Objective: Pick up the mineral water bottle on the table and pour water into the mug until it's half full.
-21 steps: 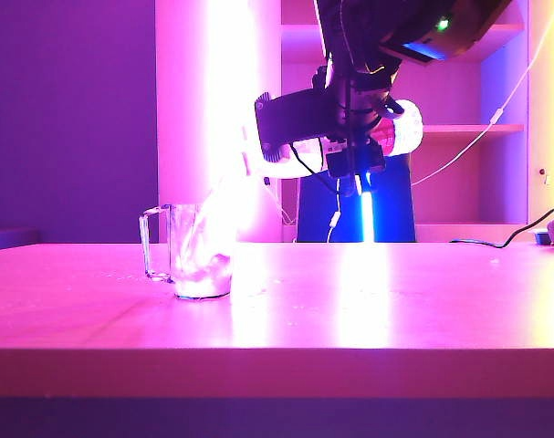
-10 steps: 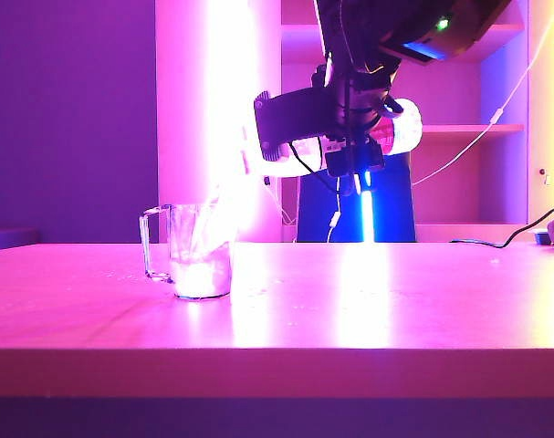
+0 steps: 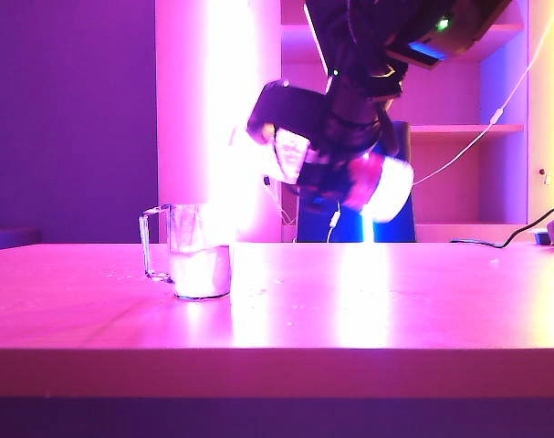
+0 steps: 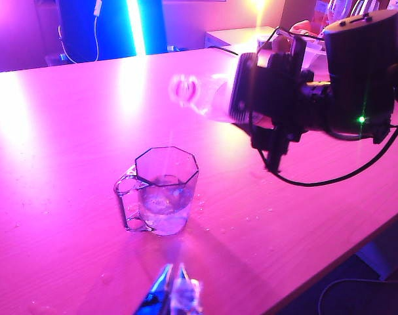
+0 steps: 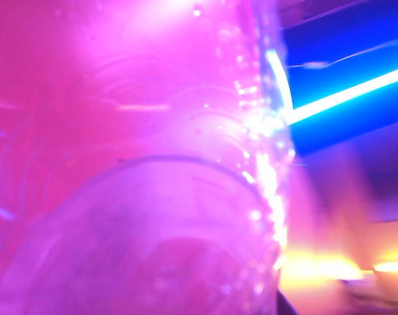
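Everything's soaked in magenta light here. The small clear glass mug (image 3: 200, 253) with the squarish loop handle stands upright on the wide flat wooden table (image 3: 350, 310), handle pointing toward 9 o'clock in the exterior view, and it's got water in it, maybe around the halfway mark, hard to call with the glare.

The right gripper (image 3: 327, 160) hangs above the table at about 2 o'clock from the mug, not touching it, and it's clamped around the tall clear plastic mineral water bottle (image 3: 372, 182) with the red-and-white label band. The bottle is off the table, tipped over, neck end toward the mug; in the left wrist view the blurry neck (image 4: 189, 92) hangs above the mug (image 4: 160, 197).

The right wrist view is basically all bottle plastic (image 5: 153, 197) up close.

The left gripper (image 4: 174, 289) hovers well above the table, well apart from the mug, fingertips nearly together and holding nothing.
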### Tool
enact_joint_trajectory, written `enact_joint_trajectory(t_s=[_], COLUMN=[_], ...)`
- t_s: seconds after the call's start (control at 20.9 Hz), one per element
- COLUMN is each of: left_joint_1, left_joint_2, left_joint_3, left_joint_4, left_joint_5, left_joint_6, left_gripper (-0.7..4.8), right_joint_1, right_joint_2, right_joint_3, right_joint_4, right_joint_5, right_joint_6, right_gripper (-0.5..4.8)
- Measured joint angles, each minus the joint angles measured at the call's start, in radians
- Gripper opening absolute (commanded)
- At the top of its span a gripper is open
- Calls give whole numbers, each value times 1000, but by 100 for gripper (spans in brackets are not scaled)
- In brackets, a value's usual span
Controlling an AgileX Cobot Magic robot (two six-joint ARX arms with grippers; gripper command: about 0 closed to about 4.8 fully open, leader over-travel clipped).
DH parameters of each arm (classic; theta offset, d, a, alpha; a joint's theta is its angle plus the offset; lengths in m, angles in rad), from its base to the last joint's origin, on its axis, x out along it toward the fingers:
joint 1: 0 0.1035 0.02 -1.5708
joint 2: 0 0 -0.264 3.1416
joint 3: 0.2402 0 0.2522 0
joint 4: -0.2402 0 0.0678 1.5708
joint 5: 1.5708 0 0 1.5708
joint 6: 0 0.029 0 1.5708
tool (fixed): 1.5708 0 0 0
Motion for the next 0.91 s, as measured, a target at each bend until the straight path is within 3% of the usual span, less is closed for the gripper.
enact_joint_trajectory(t_s=[0.14,0.19,0.33,0.57,0.62,0.72,0.91], left_joint_1=[0,0,0,0,0,0,0], left_joint_2=[0,0,0,0,0,0,0], left_joint_3=[0,0,0,0,0,0,0], left_joint_4=[0,-4,-21,-26,-26,-27,-33], left_joint_5=[0,0,0,-2,-2,-8,-49], left_joint_6=[0,0,2,4,7,44,113], left_gripper=[-6,-6,-6,-6,-6,-6,-6], right_joint_1=[-45,-85,-184,-224,-225,-225,-225], right_joint_2=[0,0,45,164,169,175,177], right_joint_3=[-43,-94,-224,-305,-306,-307,-321], right_joint_4=[77,180,500,756,769,780,783], right_joint_5=[-198,-293,-487,-632,-632,-632,-633], right_joint_6=[376,508,748,855,856,855,859], right_gripper=[290,291,291,292,322,472,479])
